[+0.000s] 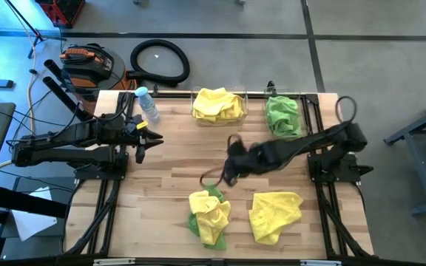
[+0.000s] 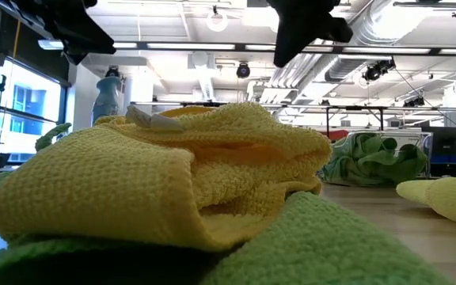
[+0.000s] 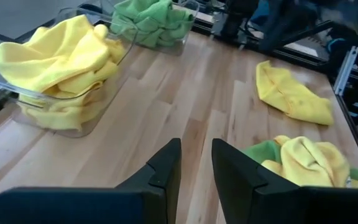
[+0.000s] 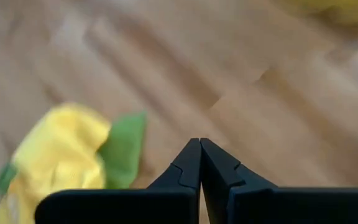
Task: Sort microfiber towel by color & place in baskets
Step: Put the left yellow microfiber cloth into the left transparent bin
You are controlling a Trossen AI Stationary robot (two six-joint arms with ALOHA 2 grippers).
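Note:
Two clear baskets stand at the table's far edge: the wider one [image 1: 219,107] holds yellow towels, the narrower one [image 1: 282,114] green towels. Near the front edge a yellow towel [image 1: 211,214] lies on a green towel [image 1: 195,222]; a second yellow towel [image 1: 275,214] lies flat to their right. My right gripper [image 1: 228,176] [image 4: 200,149] is shut and hovers over bare wood just beyond the stacked pair. My left gripper [image 1: 148,140] [image 3: 196,163] waits at the table's left side, open.
A clear water bottle with a blue cap [image 1: 147,103] stands at the far left corner of the table. Bare wood [image 1: 176,155] lies between the baskets and the front towels. A black hose coil [image 1: 160,60] and a tool case sit on the floor beyond the table.

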